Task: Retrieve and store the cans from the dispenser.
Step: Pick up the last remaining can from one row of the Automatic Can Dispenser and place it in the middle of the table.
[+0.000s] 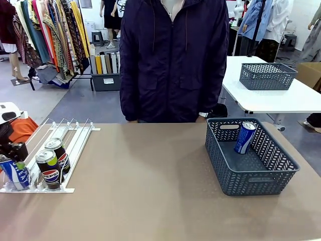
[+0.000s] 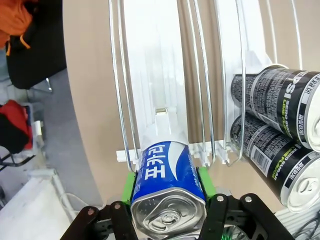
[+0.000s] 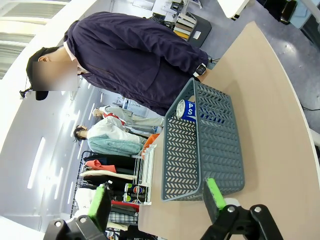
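Left gripper (image 2: 168,185) clamped on the blue Pocari can (image 2: 166,167) at the robot-side end of the left lane of the dispenser (image 2: 155,75); a tilted lift could catch the can on the wire rails (image 2: 119,100), dragging the whole dispenser and toppling the black Pepsi cans (image 2: 280,135) alongside.

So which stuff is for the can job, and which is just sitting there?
For the job:
- blue can, pinched in the left gripper
- black cans, standing in the white rack
- grey basket on this table, with a second blue can inside

Just lying about:
- spare basket on the far white table
- hanging clothes behind
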Robot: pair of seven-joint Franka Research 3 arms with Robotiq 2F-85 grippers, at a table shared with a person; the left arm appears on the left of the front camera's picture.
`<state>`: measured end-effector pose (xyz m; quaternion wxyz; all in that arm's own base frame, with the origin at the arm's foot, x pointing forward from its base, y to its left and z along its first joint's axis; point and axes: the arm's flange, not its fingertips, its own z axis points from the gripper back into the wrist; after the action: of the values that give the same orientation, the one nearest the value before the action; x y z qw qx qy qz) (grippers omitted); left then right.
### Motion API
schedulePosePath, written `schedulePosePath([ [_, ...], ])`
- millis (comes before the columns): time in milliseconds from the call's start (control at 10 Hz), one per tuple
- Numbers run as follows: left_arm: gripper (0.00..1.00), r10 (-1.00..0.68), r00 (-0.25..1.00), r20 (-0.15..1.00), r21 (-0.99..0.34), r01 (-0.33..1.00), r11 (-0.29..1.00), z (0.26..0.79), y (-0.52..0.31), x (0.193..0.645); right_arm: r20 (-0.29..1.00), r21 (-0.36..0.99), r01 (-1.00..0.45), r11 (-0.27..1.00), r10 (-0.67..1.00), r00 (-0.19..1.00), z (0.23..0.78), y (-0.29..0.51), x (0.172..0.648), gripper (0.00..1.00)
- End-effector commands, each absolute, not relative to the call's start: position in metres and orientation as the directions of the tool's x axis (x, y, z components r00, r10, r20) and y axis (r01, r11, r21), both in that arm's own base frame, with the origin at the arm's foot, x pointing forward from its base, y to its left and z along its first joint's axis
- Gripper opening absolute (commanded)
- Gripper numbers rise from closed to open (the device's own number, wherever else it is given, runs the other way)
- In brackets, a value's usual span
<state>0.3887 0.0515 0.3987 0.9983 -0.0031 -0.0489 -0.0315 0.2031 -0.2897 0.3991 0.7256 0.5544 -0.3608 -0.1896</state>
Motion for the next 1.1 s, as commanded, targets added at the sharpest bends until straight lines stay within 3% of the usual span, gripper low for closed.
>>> schedulePosePath([
  [0,0.00,-0.052,0.996,0.067,0.018,0.051,0.999,0.391,0.048,0.383,0.341,0.935,-0.155,0.320,-0.680,0.649,0.402,-0.290,0.207,1.00],
  [400,0.00,-0.064,0.993,0.096,-0.004,0.065,0.998,0.403,0.045,0.380,0.341,0.935,-0.155,0.320,-0.680,0.649,0.402,-0.290,0.207,1.00],
  [600,0.00,-0.084,0.975,0.207,-0.002,0.086,0.996,0.448,0.042,0.370,0.341,0.935,-0.155,0.320,-0.680,0.649,0.402,-0.290,0.207,1.00],
  [1000,0.00,-0.129,0.938,0.321,-0.016,0.142,0.990,0.566,0.047,0.326,0.341,0.935,-0.155,0.320,-0.680,0.649,0.402,-0.290,0.207,1.00],
])
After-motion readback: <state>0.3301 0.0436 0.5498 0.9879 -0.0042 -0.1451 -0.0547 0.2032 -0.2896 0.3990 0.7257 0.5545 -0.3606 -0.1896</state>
